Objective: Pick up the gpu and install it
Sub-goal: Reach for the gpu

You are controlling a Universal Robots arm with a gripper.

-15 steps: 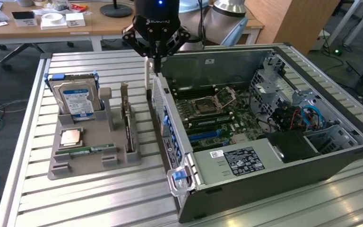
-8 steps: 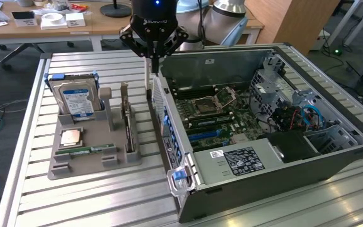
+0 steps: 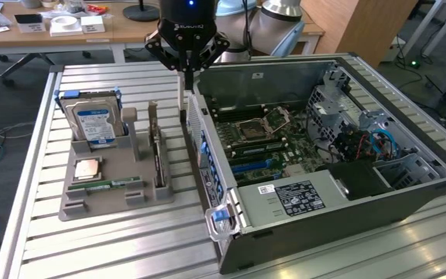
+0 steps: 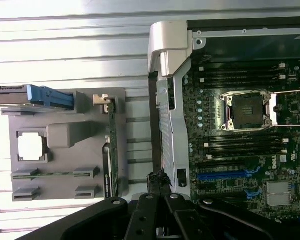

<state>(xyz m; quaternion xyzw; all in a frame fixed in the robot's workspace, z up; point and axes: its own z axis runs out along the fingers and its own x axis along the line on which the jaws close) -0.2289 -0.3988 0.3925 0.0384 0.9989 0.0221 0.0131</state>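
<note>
The pincer (image 4: 157,181) is closed on nothing, and the gpu (image 4: 111,145) stands on edge in the grey holder (image 4: 60,167) just beside it, looking light, stiff and breakable, best held by its edges.

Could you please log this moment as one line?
claw: shut, empty, between holder and case | gpu: upright in holder, not picked
</note>
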